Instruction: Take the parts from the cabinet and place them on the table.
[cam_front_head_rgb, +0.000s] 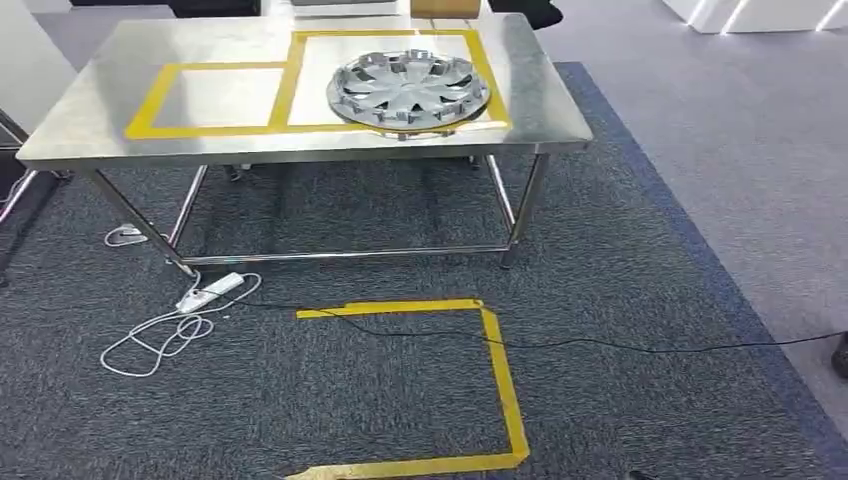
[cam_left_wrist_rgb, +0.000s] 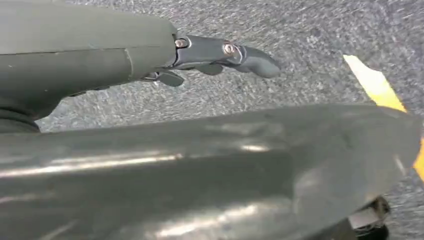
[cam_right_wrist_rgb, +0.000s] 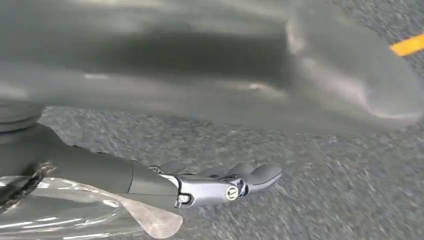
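A silver wheel cover (cam_front_head_rgb: 408, 88) lies flat on the steel table (cam_front_head_rgb: 100, 110), inside the right-hand rectangle of yellow tape. The left taped rectangle (cam_front_head_rgb: 215, 97) holds nothing. In the left wrist view my left hand (cam_left_wrist_rgb: 165, 60) hangs above grey carpet, its fingers (cam_left_wrist_rgb: 225, 52) stretched straight and well apart from the thumb (cam_left_wrist_rgb: 225, 165), with nothing in it. In the right wrist view my right hand (cam_right_wrist_rgb: 150, 182) hangs the same way, with straight fingers (cam_right_wrist_rgb: 220, 187), the thumb (cam_right_wrist_rgb: 225, 75) apart and no part in its grasp. A clear plastic sheet (cam_right_wrist_rgb: 75, 210) shows beside those fingers.
Yellow tape (cam_front_head_rgb: 505, 385) marks a square on the carpet in front of the table. A white power strip (cam_front_head_rgb: 210, 290) with a looped cord lies by the table's front left leg. A thin black cable (cam_front_head_rgb: 600, 343) crosses the floor. Smoother grey floor lies to the right.
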